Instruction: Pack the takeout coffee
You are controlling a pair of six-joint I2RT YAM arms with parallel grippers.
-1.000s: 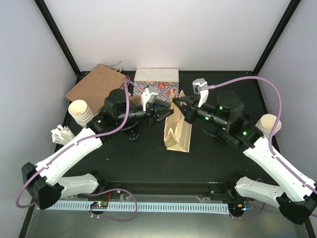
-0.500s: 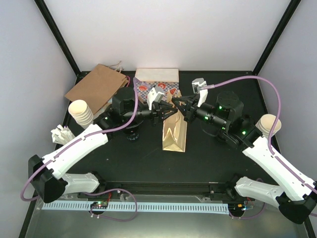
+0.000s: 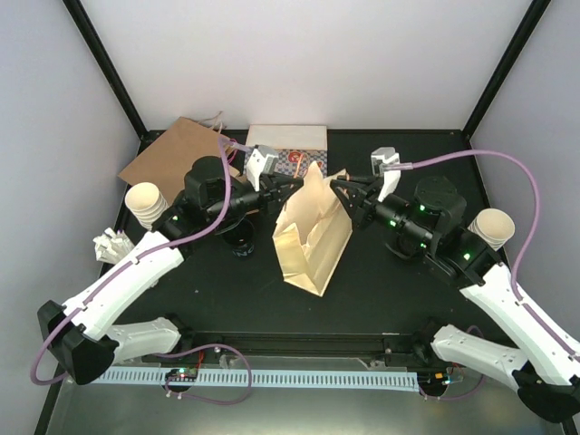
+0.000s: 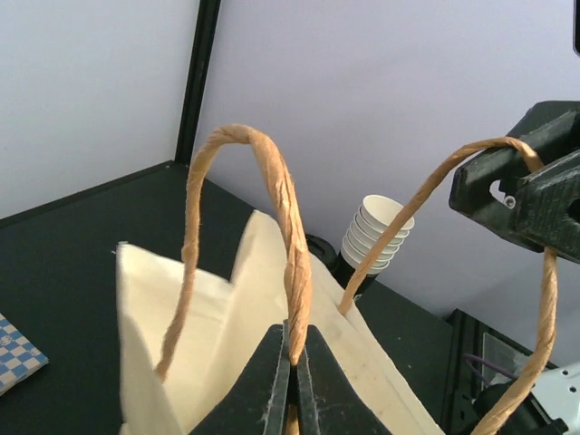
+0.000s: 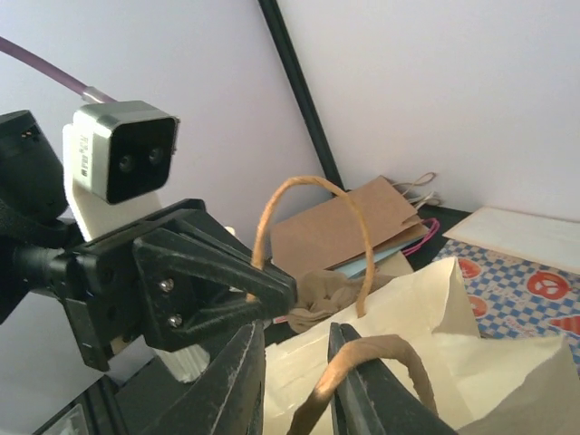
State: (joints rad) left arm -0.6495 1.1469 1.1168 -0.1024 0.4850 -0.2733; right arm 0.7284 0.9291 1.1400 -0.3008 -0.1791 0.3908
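Danger of ripping a handle (image 4: 288, 217) or tipping bag (image 3: 313, 249) if pulled apart hard. Left gripper (image 4: 292, 355) jaws pressed tight on that handle; right gripper (image 5: 292, 344) jaws a bit apart round other handle (image 5: 381, 349), can't tell if gripping. Coffee (image 3: 241, 246) just left of bag, not in.

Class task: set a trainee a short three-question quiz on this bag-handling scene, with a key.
1. True or false: the left fingers are shut on a handle of the cream paper bag.
2. Beyond the bag in the left wrist view stands: A) a stack of lidless cups; B) a kettle; C) a plate.
3. What colour is the flat bag at the table's far left?
Key: 1 true; 2 A; 3 brown.
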